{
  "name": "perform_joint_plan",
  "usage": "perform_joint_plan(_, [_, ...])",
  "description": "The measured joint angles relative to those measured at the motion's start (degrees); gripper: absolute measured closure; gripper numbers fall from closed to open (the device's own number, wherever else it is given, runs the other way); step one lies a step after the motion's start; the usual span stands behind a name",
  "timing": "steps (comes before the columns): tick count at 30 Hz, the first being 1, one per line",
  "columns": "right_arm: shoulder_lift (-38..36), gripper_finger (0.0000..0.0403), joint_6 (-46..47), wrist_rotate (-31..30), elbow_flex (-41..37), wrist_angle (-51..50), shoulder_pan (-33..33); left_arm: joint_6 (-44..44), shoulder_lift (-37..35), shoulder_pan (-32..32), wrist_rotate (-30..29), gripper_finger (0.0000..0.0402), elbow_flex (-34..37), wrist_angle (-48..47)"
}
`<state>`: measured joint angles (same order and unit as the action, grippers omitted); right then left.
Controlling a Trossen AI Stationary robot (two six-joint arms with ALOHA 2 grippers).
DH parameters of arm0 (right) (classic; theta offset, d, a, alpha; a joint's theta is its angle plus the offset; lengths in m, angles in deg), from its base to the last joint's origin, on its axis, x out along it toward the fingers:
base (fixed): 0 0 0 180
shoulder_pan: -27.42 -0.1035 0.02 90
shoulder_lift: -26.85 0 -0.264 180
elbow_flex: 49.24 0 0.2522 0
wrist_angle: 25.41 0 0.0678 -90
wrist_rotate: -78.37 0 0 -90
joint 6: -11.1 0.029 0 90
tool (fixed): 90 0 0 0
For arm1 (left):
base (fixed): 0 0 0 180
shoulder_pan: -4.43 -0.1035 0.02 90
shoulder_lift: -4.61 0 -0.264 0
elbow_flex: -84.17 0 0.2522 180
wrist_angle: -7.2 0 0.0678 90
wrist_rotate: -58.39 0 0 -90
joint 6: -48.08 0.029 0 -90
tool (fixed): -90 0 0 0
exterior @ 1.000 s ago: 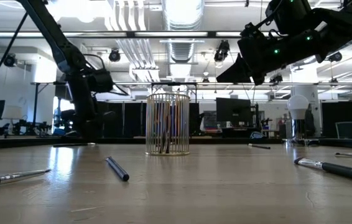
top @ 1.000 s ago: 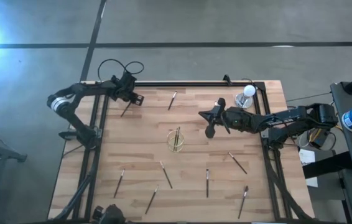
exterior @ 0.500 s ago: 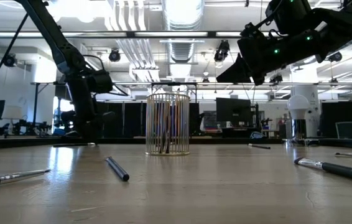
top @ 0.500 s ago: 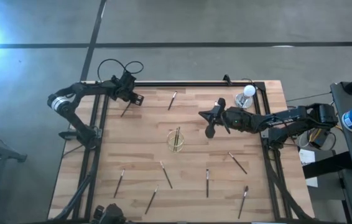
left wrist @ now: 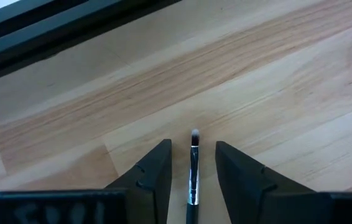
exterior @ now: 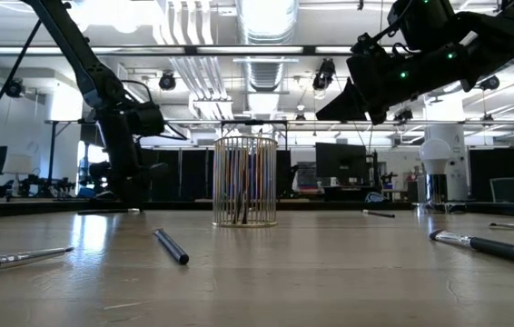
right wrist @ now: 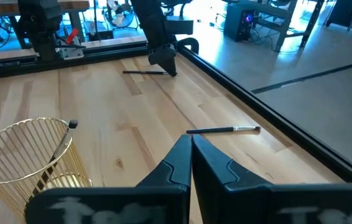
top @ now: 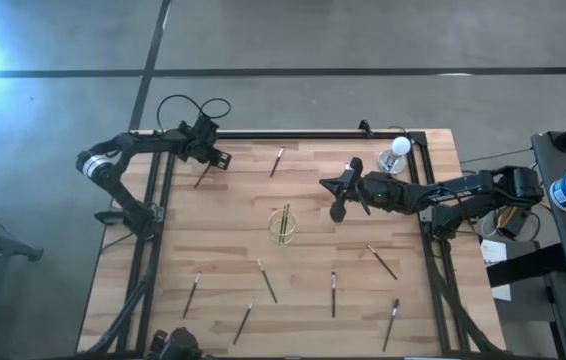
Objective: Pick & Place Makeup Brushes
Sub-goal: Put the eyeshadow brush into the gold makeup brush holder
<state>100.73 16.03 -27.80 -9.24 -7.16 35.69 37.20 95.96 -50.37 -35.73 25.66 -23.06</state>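
**Left pincer straddling a brush at the counter's far corner**

Right now the thin dark makeup brush with a pale tip (left wrist: 193, 163) lies flat on the pale wooden plank counter (top: 233, 200) near its far left corner, directly between the two dark fingers (left wrist: 154, 174) of the left pincer (top: 206, 160). The jaws are narrowly parted, one on each side of the handle, and neither appears to touch it yet. A judgement only: the grasp is set up but not closed.

Toward the middle of the counter stands the round gold wire basket (top: 283, 224), already holding two brushes upright. Other slim dark brushes lie scattered: one at the far edge (top: 277, 161), several along the near side (top: 266, 281), and one to the right (top: 382, 262).

The right pincer (top: 335, 190) hangs above the counter just right of the basket, fingers pressed together with nothing visible between them. A white round-topped object (top: 400, 147) stands behind it at the far right corner.

Risks as I judge them: the handle is thin and lies flat, so if the fingertips close too high they may miss it or roll it aside; a pinch near one end could let the brush tilt on the lift. The black frame rail (left wrist: 70, 31) beside this corner leaves little room
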Motion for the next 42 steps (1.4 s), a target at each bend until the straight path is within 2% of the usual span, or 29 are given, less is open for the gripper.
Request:
perform_joint_plan(24, [0.0, 0.0394, 0.7, -0.4, 0.0, -0.3, 0.0, 0.0, 0.0, 0.0, 0.1, 0.0285, 0.0, 0.0])
perform_joint_plan(36, [0.0, 0.0394, 0.4, -0.4, 0.0, -0.3, 0.0, 0.0, 0.0, 0.0, 0.9, 0.0367, 0.0, -0.7])
perform_joint_plan(42, [0.0, 0.0394, 0.5, -0.4, 0.0, -0.3, 0.0, 0.0, 0.0, 0.0, 1.3, 0.0386, 0.0, -1.0])
